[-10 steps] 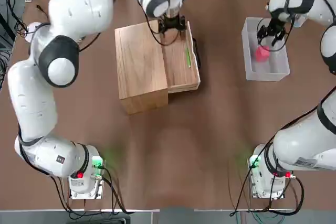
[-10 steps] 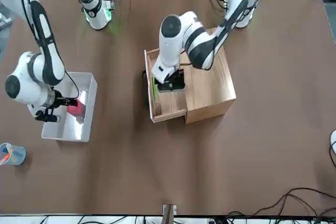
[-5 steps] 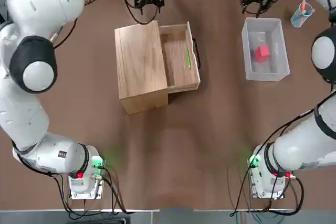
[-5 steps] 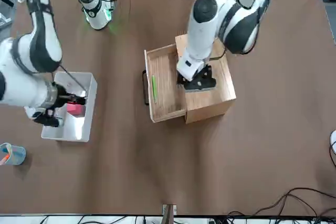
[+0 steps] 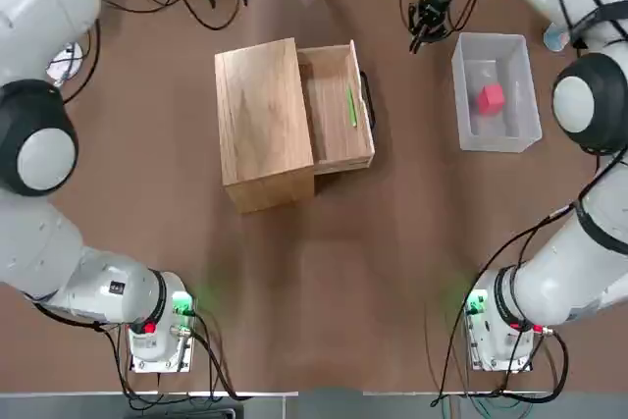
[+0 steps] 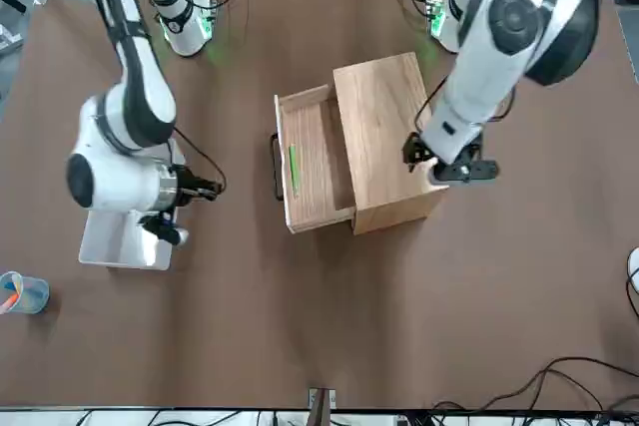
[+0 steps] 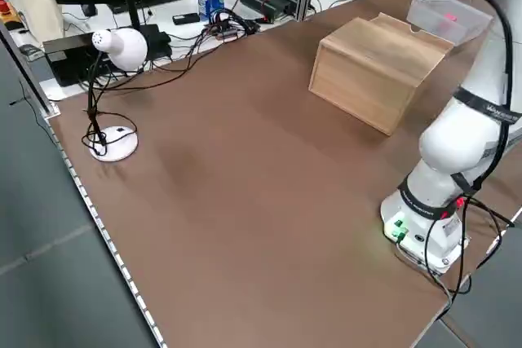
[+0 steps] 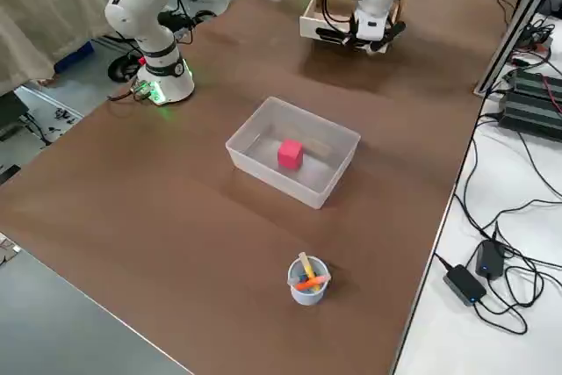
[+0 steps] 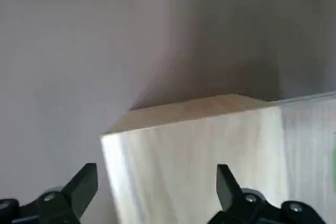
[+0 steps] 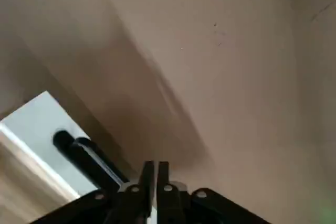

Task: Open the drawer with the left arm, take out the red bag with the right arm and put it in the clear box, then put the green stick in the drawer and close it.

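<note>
Top view: drawer pulled out of the wooden box, green stick lying inside it. Clear box at 3 o'clock from the drawer, red bag in it. Right gripper hangs over bare table between drawer and clear box, toward 12 o'clock.

Front view: left gripper above the wooden box's closed end, holding nothing.

Left wrist view: fingers spread wide over the wooden box.

Right wrist view: fingers pressed together, empty, drawer handle nearby.
</note>
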Controlling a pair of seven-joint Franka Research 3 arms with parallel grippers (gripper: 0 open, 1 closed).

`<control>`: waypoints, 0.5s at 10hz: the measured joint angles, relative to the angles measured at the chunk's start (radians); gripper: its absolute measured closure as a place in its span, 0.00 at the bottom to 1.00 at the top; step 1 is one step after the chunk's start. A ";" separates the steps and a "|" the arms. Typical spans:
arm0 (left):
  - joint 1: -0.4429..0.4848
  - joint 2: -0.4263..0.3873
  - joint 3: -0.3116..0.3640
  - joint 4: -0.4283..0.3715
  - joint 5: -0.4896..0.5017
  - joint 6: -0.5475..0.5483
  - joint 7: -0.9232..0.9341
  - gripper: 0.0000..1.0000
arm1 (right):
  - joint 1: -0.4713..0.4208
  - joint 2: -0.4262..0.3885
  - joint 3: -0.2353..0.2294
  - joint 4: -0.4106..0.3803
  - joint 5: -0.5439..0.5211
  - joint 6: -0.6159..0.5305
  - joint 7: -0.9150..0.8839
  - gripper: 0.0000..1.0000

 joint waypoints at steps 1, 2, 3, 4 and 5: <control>0.000 -0.034 0.038 -0.016 -0.004 -0.025 0.064 0.00 | 0.036 0.033 0.000 -0.013 0.018 0.060 0.092 0.99; 0.001 -0.064 0.075 -0.022 -0.005 -0.045 0.113 0.00 | 0.081 0.059 0.001 -0.032 0.027 0.133 0.204 0.99; 0.001 -0.085 0.104 -0.022 -0.005 -0.057 0.144 0.00 | 0.128 0.077 0.002 -0.057 0.031 0.210 0.299 0.99; 0.002 -0.099 0.130 -0.018 -0.005 -0.084 0.178 0.00 | 0.164 0.089 0.002 -0.084 0.040 0.276 0.349 0.99; 0.002 -0.108 0.162 -0.006 -0.005 -0.130 0.232 0.00 | 0.181 0.099 0.001 -0.109 0.079 0.326 0.370 0.99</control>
